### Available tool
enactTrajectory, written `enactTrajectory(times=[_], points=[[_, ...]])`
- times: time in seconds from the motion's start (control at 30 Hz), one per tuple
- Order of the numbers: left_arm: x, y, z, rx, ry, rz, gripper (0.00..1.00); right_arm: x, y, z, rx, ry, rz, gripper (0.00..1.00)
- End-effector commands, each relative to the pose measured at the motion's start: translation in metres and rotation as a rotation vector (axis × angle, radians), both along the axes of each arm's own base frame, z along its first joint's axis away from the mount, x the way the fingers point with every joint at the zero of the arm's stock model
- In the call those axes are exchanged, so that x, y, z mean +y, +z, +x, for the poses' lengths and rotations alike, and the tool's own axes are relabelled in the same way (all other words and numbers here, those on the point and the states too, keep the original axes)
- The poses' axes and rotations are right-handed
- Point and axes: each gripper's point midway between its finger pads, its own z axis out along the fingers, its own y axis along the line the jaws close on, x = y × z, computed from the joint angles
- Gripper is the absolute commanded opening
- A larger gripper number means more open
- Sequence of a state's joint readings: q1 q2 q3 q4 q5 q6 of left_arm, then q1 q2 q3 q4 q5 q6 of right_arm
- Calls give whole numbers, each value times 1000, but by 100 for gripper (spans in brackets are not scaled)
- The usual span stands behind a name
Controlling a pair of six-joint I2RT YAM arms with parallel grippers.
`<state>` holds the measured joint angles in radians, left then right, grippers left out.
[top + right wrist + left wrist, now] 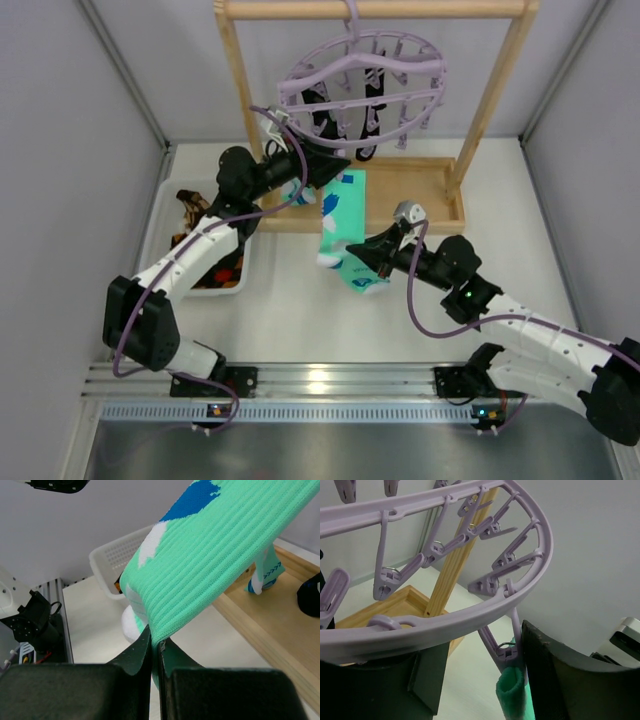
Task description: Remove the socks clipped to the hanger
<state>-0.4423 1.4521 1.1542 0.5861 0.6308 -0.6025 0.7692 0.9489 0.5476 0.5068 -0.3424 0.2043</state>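
Two mint socks (345, 215): right tool (155, 641) pinches one, left tool (480, 652) spread around a clip (502, 652).

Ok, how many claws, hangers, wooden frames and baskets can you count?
Claws: 2, the left claw and the right claw, which pinches a mint sock
Lilac hanger: 1
Wooden frame: 1
White basket: 1
Total: 5

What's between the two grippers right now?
In the top view, a mint-green sock spans it: clipped to the hanger beside the left gripper, its lower part pinched in the right gripper.
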Motion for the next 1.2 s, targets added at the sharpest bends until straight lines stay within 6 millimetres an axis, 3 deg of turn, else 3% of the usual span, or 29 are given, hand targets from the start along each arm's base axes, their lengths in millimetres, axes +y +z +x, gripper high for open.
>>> enactTrajectory(times=[0.0,0.03,0.1,0.13,0.27,0.43,0.53,0.67,0.7,0.73,0.8,0.87,0.9,0.93,0.97,1.0,1.03,1.1,1.13,1.17], points=[[4,42,-2,-139,22,-62,59,-2,16,0,-39,-1,20,0],[6,42,-1,-143,38,-64,50,-3,14,1,-37,-10,18,0],[8,44,1,-150,62,-66,41,-6,8,5,-24,-39,7,0],[9,40,3,-148,73,-61,30,-9,6,7,-17,-56,5,0],[22,41,10,-132,127,-77,0,-23,-6,9,11,-127,-14,0],[35,35,17,-94,147,-82,0,-36,-12,8,42,-176,-1,0],[39,23,9,-84,146,-67,1,-35,-11,6,49,-166,-6,0],[58,-6,2,-42,240,-27,24,-34,-4,12,54,-185,-18,0],[69,-17,-2,-6,294,-4,37,-33,-2,14,54,-188,-20,0],[74,-24,-3,-5,328,23,56,-32,-4,15,61,-189,-31,0],[88,-47,-5,57,401,104,64,-25,3,19,62,-172,-33,0],[114,-50,-9,90,530,129,71,-16,9,24,66,-155,-33,0],[123,-55,-11,113,575,148,79,-11,11,25,69,-139,-29,0],[135,-76,-16,191,622,209,89,-7,13,26,70,-127,-25,0],[164,-72,-14,220,779,208,93,2,20,30,73,-110,-10,0],[177,-83,-20,284,842,234,97,8,23,30,76,-83,-4,0],[206,-105,-27,371,975,312,98,15,38,32,66,-68,20,0],[235,-106,-45,426,1103,335,98,32,35,38,82,-45,4,0],[246,-110,-52,448,1151,362,98,45,53,35,56,-19,23,0],[266,-114,-69,477,1226,411,98,57,44,40,70,-17,-1,0]])
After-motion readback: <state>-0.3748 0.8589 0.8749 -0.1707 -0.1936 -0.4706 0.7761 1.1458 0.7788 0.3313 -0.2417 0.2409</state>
